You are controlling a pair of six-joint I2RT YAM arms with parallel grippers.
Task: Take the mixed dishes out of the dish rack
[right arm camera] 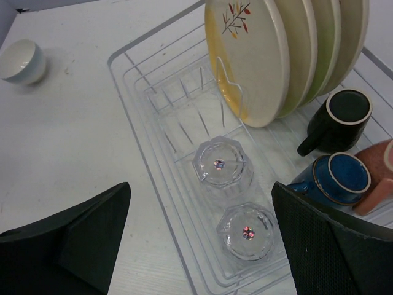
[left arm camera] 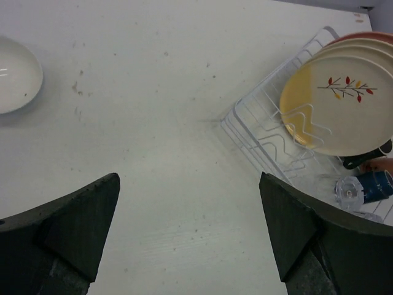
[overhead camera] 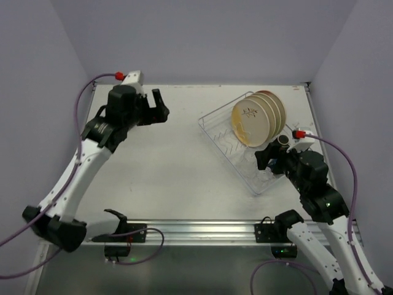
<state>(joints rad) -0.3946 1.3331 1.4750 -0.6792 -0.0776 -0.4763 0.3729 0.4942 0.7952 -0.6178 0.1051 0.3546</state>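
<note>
So, left gripper (left arm camera: pixel 188 184): jaws stood wide with nothing between them, over bare table (left arm camera: pixel 153 74), well apart from the rack.
Right gripper (right arm camera: pixel 201 187): jaws wide and empty, hovering above the near end of the dish rack (right arm camera: pixel 178 123).
White bowl (left arm camera: pixel 15 74): out on the table, well apart from the rack.
In the rack: plates (right arm camera: pixel 245 61) upright in the prongs; two glasses (right arm camera: pixel 220 165) base-up; dark cup (right arm camera: pixel 341 120), blue cup (right arm camera: pixel 338 178) and salmon cup (right arm camera: pixel 381 178) beside them.
Step, as I judged it: my right hand goes to the plates at the back of the rack.
How to do it well: straddle the rim of a plate, squeeze gently since clear glass slips, then lift straight up, keeping off the dark cup just beside.
</note>
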